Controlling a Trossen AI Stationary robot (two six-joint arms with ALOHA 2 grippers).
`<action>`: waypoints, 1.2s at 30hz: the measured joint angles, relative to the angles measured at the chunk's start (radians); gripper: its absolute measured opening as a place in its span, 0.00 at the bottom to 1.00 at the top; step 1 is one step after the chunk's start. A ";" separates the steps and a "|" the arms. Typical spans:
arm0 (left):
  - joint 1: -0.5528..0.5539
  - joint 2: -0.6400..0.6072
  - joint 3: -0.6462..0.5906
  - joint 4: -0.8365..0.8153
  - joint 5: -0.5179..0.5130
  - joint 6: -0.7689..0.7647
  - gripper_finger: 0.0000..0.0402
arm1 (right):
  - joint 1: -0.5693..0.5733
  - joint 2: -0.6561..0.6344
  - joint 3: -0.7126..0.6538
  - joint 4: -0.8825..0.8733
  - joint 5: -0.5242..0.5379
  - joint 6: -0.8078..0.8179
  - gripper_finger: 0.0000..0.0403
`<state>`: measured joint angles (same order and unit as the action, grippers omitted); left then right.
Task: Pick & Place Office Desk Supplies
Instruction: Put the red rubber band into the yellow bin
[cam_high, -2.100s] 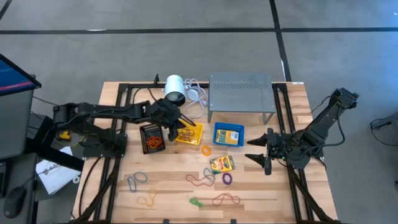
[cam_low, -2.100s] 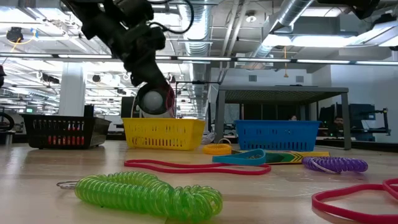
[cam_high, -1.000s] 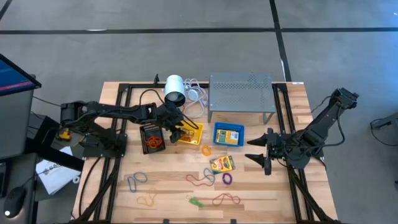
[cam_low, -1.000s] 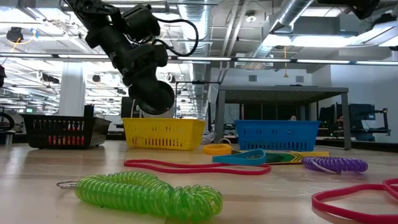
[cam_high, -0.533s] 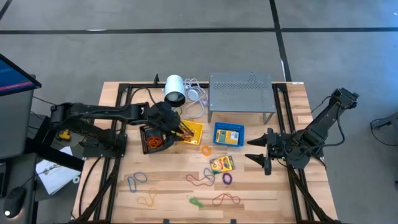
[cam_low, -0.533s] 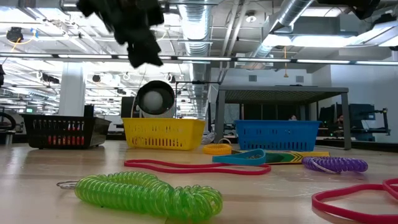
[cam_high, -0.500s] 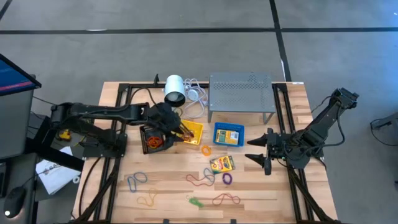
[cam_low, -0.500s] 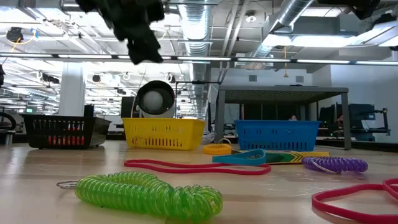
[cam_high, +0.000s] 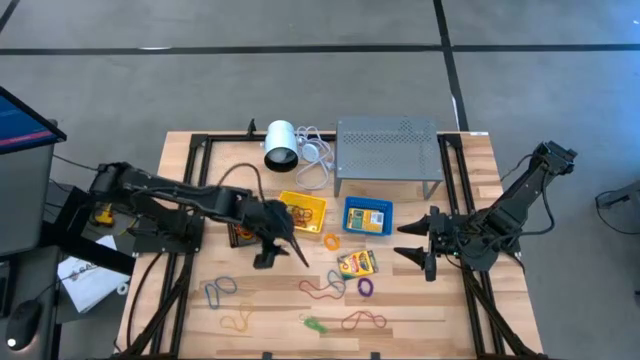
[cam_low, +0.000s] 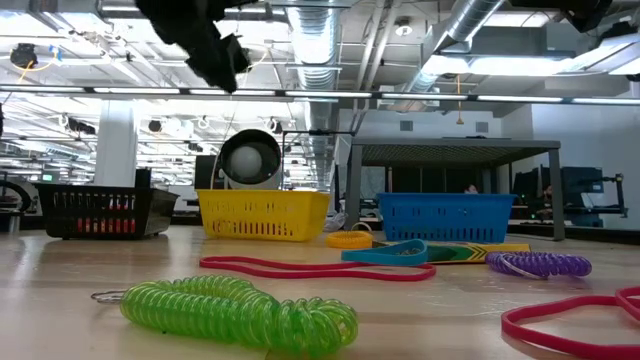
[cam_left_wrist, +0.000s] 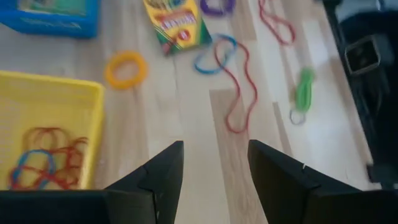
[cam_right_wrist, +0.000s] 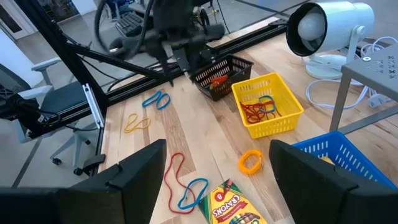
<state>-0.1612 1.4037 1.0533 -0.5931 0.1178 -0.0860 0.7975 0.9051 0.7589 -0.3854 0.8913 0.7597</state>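
High view: left tool hangs open and empty over bare desk beside the yellow tray; the crayon box lies nearby. Right tool waits open.

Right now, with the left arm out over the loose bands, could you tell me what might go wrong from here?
1. The red band and blue band overlap, so the open left gripper may lift both.
2. The crayon box lies close beside those bands; a descent there could nudge it.
3. The yellow tray and black tray sit just behind the left arm, which might clip them. The right gripper waits open near the table's right side.
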 joint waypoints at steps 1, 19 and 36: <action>-0.013 0.026 0.009 0.004 -0.005 0.000 0.44 | 0.000 0.000 0.000 -0.001 0.000 0.000 0.70; -0.118 0.402 0.211 -0.143 -0.121 0.082 0.44 | 0.001 0.000 0.000 -0.009 -0.002 0.000 0.70; -0.177 0.488 0.212 0.048 -0.126 0.105 0.43 | 0.001 0.000 0.000 -0.020 -0.003 0.002 0.70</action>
<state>-0.3387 1.8915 1.2655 -0.5452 -0.0082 0.0189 0.7982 0.9051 0.7586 -0.4052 0.8879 0.7616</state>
